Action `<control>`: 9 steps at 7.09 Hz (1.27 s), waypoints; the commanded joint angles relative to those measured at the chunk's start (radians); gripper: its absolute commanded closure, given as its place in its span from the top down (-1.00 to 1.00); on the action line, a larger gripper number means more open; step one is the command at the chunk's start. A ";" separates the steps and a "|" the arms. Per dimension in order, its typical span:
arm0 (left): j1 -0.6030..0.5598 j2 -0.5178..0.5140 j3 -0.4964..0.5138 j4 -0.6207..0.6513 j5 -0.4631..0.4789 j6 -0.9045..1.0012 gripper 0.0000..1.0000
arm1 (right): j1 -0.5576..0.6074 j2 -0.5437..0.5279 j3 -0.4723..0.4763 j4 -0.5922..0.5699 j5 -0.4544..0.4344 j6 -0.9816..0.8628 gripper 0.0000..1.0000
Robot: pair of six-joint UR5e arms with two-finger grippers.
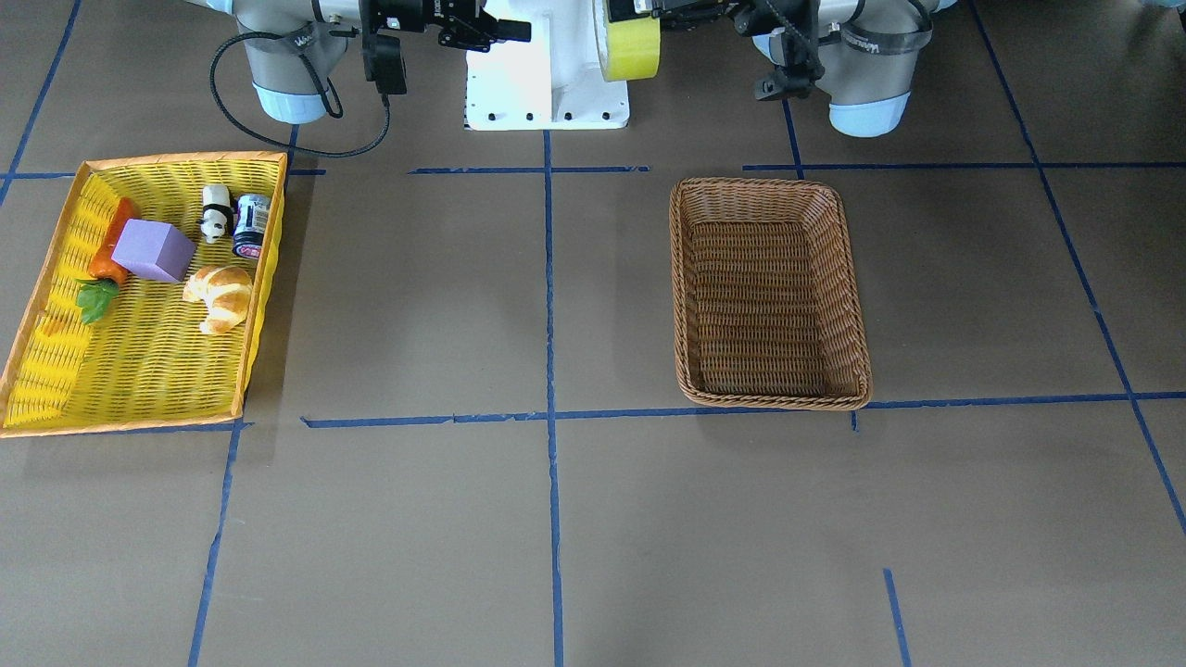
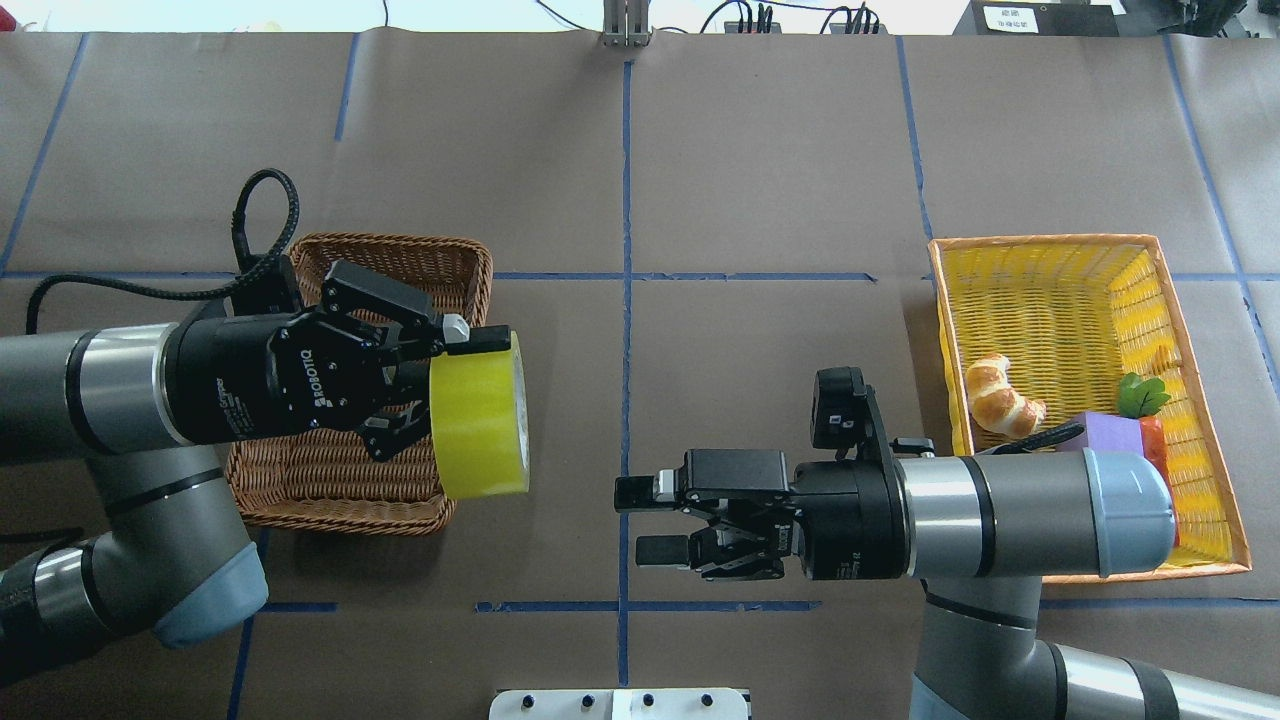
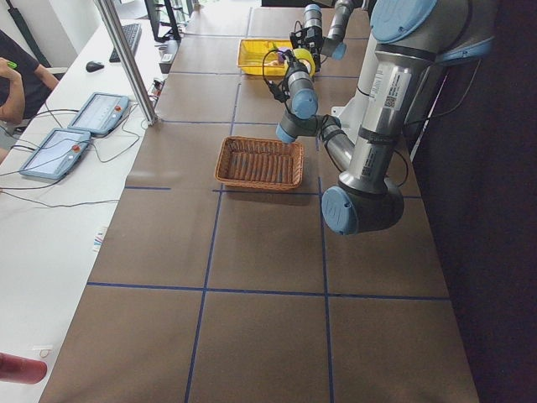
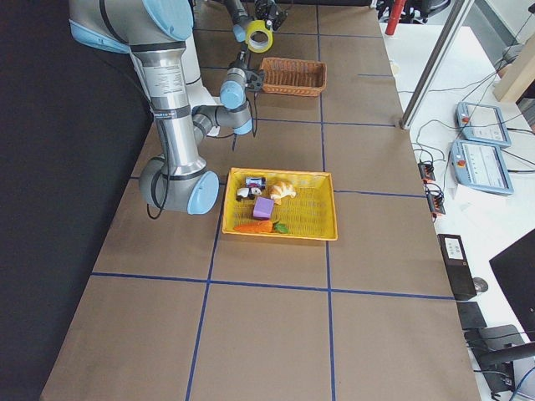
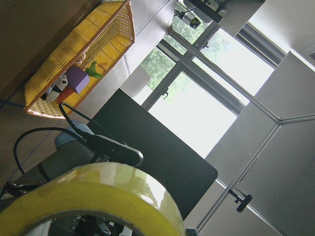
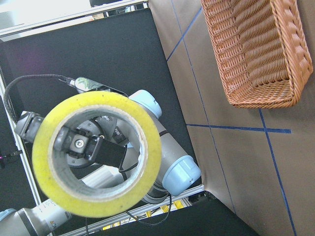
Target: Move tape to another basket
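Note:
My left gripper is shut on the tape, a wide yellow roll, with one finger inside the core and one on the outside. It holds the roll on edge in the air, by the inner edge of the brown wicker basket. The tape also shows in the front view, the left wrist view and the right wrist view. The basket holds nothing. My right gripper is open and empty, pointing at the tape across a gap near the table's middle.
The yellow, orange-rimmed tray stands on my right side. It holds a purple cube, a croissant, a carrot, a panda figure and a small can. Blue tape lines cross the brown table.

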 commanded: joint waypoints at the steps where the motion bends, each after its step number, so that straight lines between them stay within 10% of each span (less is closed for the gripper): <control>1: -0.124 -0.003 0.049 0.097 -0.174 0.047 -0.98 | 0.083 -0.010 0.002 -0.093 0.021 -0.066 0.99; 5: -0.169 -0.013 0.020 0.600 -0.360 0.471 -0.98 | 0.395 -0.001 0.008 -0.577 0.410 -0.290 0.99; 9: -0.166 -0.009 0.006 1.074 -0.362 1.002 -0.98 | 0.525 -0.002 0.011 -1.165 0.440 -0.766 0.99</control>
